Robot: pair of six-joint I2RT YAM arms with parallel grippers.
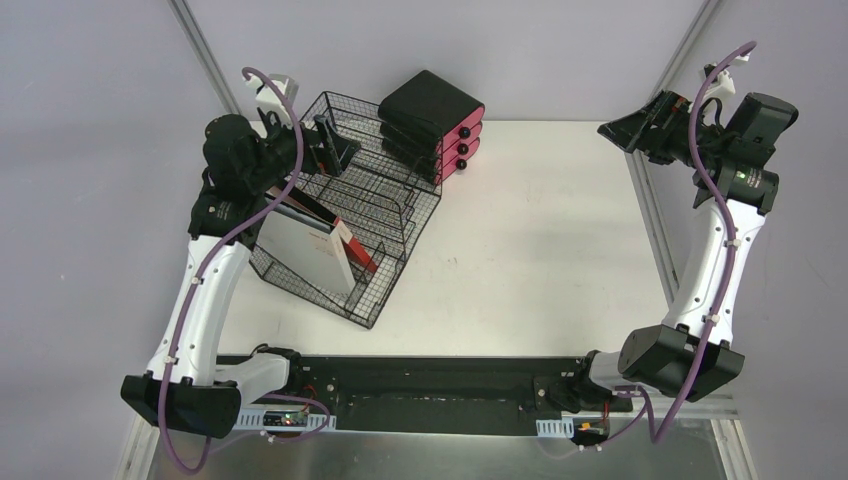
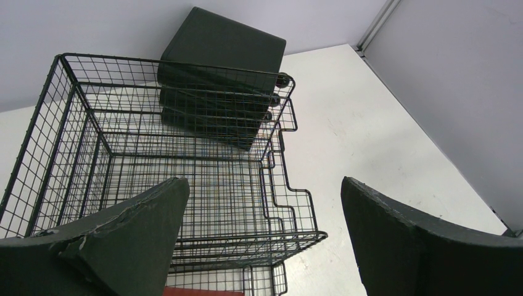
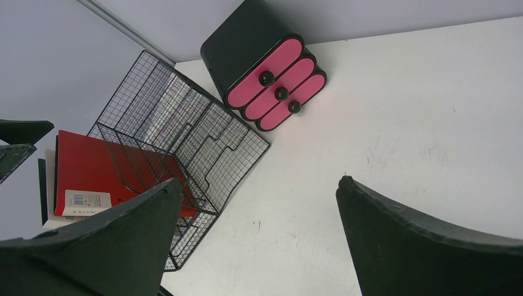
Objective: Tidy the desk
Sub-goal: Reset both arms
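The white desk [image 1: 530, 250] holds a black wire tray rack [image 1: 385, 215] at its left. A white-and-red notebook [image 1: 305, 245] leans in the rack's near tray; its red cover shows in the right wrist view [image 3: 92, 166]. A black drawer unit with three pink drawers [image 1: 435, 120] stands behind the rack. My left gripper [image 1: 335, 150] is open and empty, raised over the rack's far left corner. In the left wrist view [image 2: 265, 191] it looks down on the rack [image 2: 185, 142]. My right gripper [image 1: 630, 132] is open and empty, high over the desk's far right edge.
The right wrist view shows the drawer unit [image 3: 271, 74], the rack [image 3: 185, 142] and bare desk [image 3: 401, 111] between the fingers. Metal frame rails [image 1: 650, 230] run along the desk's right edge. The arm bases stand on a black bar [image 1: 430, 375] at the near edge.
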